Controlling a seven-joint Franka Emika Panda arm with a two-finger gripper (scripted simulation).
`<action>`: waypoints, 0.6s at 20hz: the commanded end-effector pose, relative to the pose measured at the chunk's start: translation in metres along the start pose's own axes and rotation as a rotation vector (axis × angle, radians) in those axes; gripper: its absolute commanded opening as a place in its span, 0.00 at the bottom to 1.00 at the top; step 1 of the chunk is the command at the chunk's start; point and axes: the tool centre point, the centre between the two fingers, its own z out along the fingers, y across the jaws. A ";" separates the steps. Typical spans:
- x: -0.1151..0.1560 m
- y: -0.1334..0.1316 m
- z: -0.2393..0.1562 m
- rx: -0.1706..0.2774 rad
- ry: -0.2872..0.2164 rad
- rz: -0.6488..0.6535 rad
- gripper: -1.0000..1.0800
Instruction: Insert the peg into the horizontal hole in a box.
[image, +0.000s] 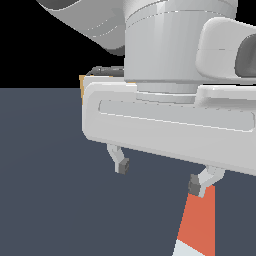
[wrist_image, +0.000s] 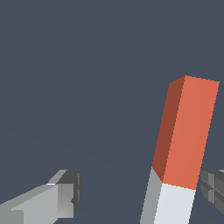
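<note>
Dark floor around peg, beside spread tool fingers.

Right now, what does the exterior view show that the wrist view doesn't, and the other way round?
Only the exterior view shows the white robot arm body above the jaws, and a sliver of the tan-orange box peeking out behind it; the hole is hidden.

Only the wrist view shows the far end of the long square-section orange-red and pale grey peg and much of its length.

Both show the gripper open, the peg close to one finger with the other finger well away, and the dark grey-blue floor.
</note>
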 end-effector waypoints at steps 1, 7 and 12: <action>-0.025 0.015 0.007 -0.010 0.004 0.062 0.96; -0.067 0.035 0.018 -0.025 0.011 0.162 0.96; -0.081 0.040 0.021 -0.030 0.014 0.196 0.96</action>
